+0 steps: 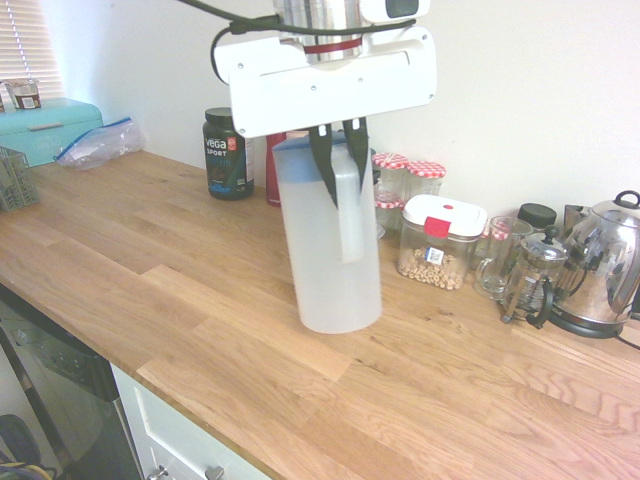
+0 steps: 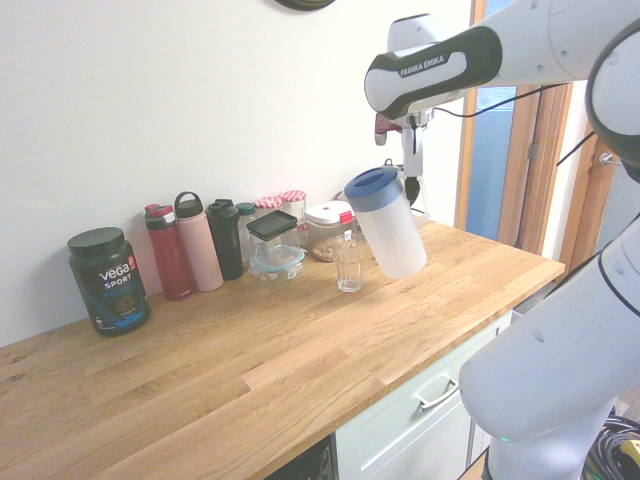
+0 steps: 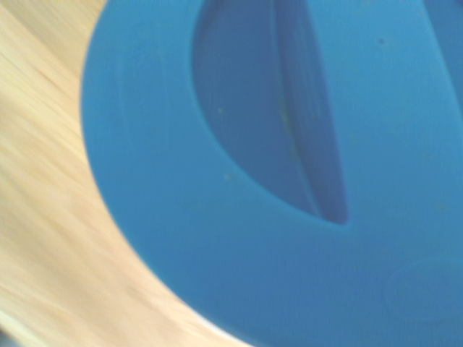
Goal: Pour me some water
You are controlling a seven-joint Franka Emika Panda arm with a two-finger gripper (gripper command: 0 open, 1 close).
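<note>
**Item: jug held aloft, glass below its lid end**

- Tool (image 1: 338, 150): clamped on the handle of the jug (image 1: 330, 240), fingers together around it, upper centre of the first exterior view. You have the arm coming down from the top of the frame, wrist pointing steeply downward.
- Jug: clear of the surface (image 2: 300, 350), long axis tilted; in the second exterior view the blue lid (image 2: 371, 186) leans toward the frame's left, base toward the right.
- Water: inside the jug; level not discernible.
- Drinking glass (image 2: 350, 266): upright on the surface, just lower left of the lid, centre frame.
- Judgement: you likely need more tilt, spout over the glass.
- Wrist view: lid fills the frame.
</note>
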